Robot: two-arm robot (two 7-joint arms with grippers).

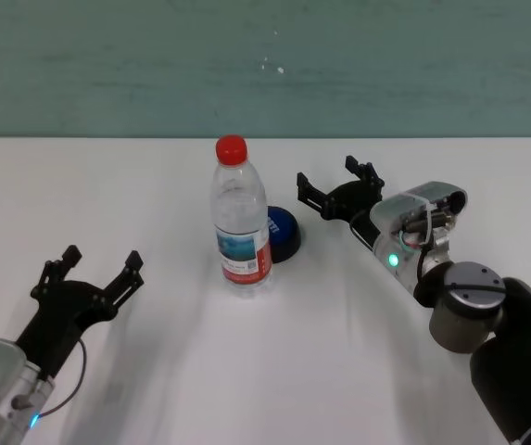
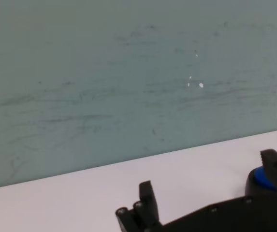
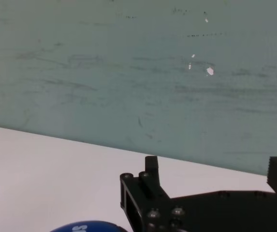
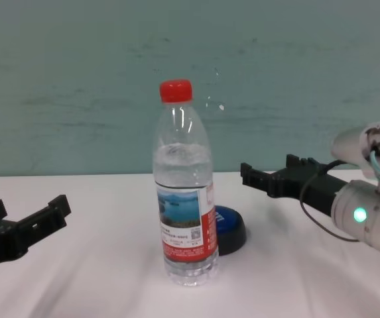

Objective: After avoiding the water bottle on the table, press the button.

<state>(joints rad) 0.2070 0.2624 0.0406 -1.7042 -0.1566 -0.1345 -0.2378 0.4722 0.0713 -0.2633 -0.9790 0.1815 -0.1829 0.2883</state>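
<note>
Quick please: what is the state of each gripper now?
Left gripper: jaws open, holding nothing.
Right gripper: jaws open, holding nothing.

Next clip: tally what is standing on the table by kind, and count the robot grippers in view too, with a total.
Water bottle: 1
Button: 1
Grippers: 2, the left gripper open near the table's front left, the right gripper open beside the button
Total: 4
</note>
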